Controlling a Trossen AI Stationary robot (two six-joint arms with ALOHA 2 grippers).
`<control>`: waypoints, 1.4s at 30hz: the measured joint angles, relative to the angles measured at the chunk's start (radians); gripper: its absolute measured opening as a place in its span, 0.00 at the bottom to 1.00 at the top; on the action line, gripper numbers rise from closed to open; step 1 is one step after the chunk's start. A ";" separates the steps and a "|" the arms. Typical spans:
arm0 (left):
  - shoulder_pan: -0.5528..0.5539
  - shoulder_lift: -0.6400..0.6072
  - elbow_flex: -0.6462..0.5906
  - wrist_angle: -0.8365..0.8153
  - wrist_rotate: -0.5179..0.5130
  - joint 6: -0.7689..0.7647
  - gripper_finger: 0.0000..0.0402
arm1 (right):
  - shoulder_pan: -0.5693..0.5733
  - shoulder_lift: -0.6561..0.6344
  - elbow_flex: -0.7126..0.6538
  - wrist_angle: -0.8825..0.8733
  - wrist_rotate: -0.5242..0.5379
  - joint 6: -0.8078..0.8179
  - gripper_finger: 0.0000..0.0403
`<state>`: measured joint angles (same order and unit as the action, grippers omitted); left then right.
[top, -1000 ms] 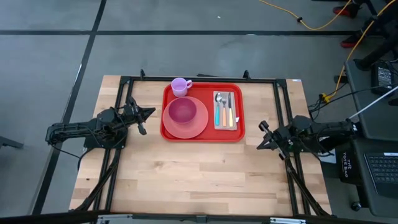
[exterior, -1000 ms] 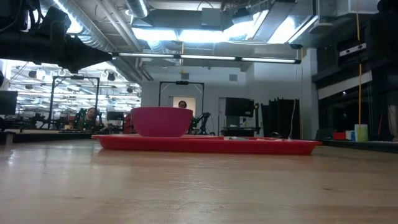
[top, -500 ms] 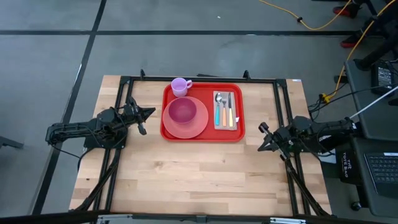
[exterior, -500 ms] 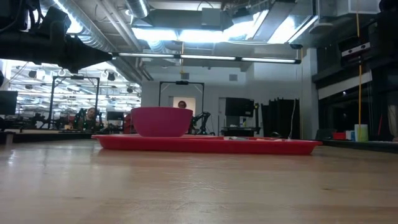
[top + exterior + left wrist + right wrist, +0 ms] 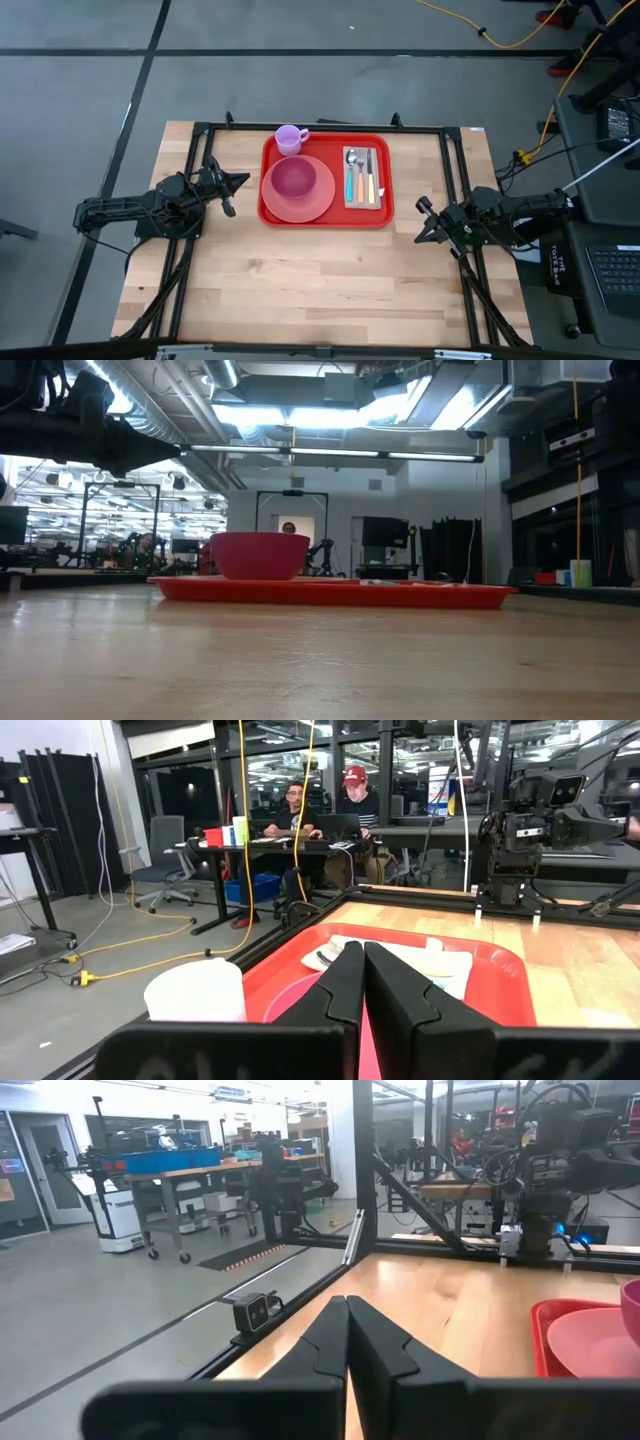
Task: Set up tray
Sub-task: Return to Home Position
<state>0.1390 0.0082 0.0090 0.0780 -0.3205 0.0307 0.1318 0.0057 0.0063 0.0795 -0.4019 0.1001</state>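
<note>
Tray (image 5: 325, 143): lies flat on the wooden worktop (image 5: 300, 280), toward the far edge and about midway across. Neither arm touches it.

Contents of the tray:
- A round pink plate (image 5: 300, 207) fills the left half, with a darker pink bowl (image 5: 293, 178) standing on it. The low view shows the bowl upright above the tray rim.
- A small lilac cup (image 5: 290, 139) stands in the far left corner, just beside the plate, with its handle turned to the right.
- A napkin (image 5: 379, 160) lies in the right half, long side running front to back.
- Three pieces of cutlery lie side by side on the napkin. From left to right they are a spoon (image 5: 350, 180) with a blue handle, an orange fork (image 5: 360, 186) and a yellow knife (image 5: 370, 186).

Left tool (image 5: 363, 960): sits well above the worktop near the tray's left edge and points toward it, clear of the rim. Its two fingers are pressed together with no gap and nothing between them.

Right tool (image 5: 347, 1305): sits near the worktop's right side, off the tray's near right corner and apart from it. Its fingers also meet tip to tip and carry nothing. Its wrist view catches the tray corner and the plate at the picture's edge.

Beyond the worktop, two people (image 5: 293, 808) sit at a desk in the room.
</note>
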 joint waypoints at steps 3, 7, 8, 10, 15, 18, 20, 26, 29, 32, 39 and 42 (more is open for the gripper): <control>0.000 0.000 0.000 0.000 0.000 0.000 0.01 | 0.000 0.000 0.000 0.000 0.000 0.004 0.02; 0.000 0.000 0.000 0.000 0.000 0.000 0.02 | 0.000 0.000 0.000 0.000 0.000 0.000 0.02; 0.000 0.000 0.000 0.000 0.000 0.000 0.02 | 0.000 0.000 0.000 0.000 0.000 0.003 0.02; 0.000 0.000 0.000 0.000 0.000 0.000 0.02 | 0.000 0.000 0.000 0.000 0.000 0.001 0.02; 0.000 0.000 0.000 0.000 0.000 0.000 0.01 | 0.000 0.000 0.000 0.000 -0.001 0.004 0.02; 0.000 0.000 0.000 0.000 0.000 0.000 0.01 | 0.000 0.000 0.000 0.000 -0.001 0.000 0.02; 0.000 0.000 0.000 0.000 0.000 0.000 0.01 | 0.000 0.000 0.000 0.000 -0.001 0.003 0.02; 0.000 0.000 0.000 0.000 0.000 0.000 0.01 | 0.000 0.000 0.000 0.000 -0.001 0.003 0.02; 0.000 0.000 0.000 0.000 0.000 0.000 0.01 | 0.000 0.000 0.000 0.000 -0.001 0.000 0.02; 0.000 0.000 0.000 0.000 0.000 0.000 0.01 | 0.000 0.000 0.000 0.000 -0.001 0.003 0.02; 0.000 0.000 0.000 0.000 0.000 0.000 0.01 | 0.000 0.000 0.000 0.000 -0.001 0.000 0.02; 0.000 0.000 0.000 0.000 0.000 0.000 0.01 | 0.000 0.000 0.000 0.000 -0.001 0.003 0.02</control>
